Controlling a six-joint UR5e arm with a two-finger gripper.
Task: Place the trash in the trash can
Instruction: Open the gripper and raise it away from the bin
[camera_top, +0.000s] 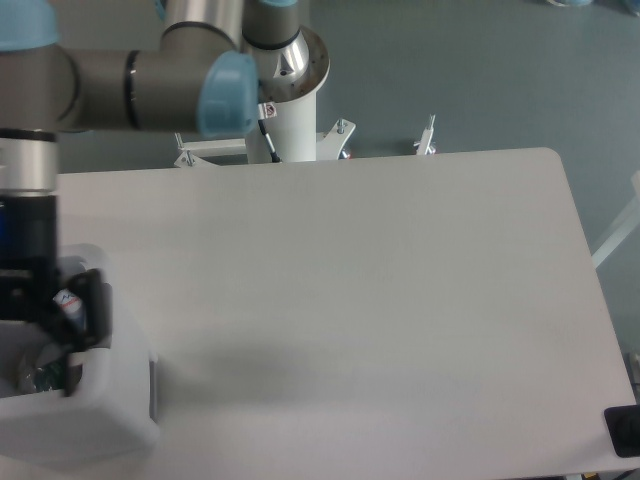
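The gripper (60, 325) is being held over the trash can (110, 420) at the worktop's front-left corner; its opening cannot be told, and the rim could be clipped.

Robotics lab, pedestal-mounted arm (150, 75), bare white table (380, 300), grey floor (480, 70)
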